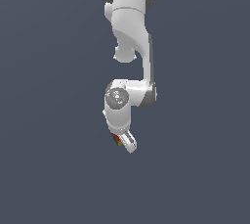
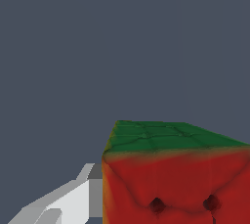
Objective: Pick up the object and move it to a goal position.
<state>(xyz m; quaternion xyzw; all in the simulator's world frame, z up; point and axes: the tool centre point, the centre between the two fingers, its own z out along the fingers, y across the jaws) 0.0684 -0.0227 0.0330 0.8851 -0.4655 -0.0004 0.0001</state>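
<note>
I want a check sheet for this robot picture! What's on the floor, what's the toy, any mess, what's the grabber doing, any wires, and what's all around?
Surface: plain dark grey-blue ground, no marks on it.
Job's thing: small colour cube at the tip of the arm; the wrist view shows a green face on top and a red face towards the camera.
Clutter: nothing seen.
Gripper: white gripper tilted, with the cube against it; one white finger lies against the cube's side. The other finger is out of sight, so a full grasp cannot be confirmed.
Cables: nothing seen.
Surroundings: only the white arm coming down from the top of the exterior view; no goal marker seen.
</note>
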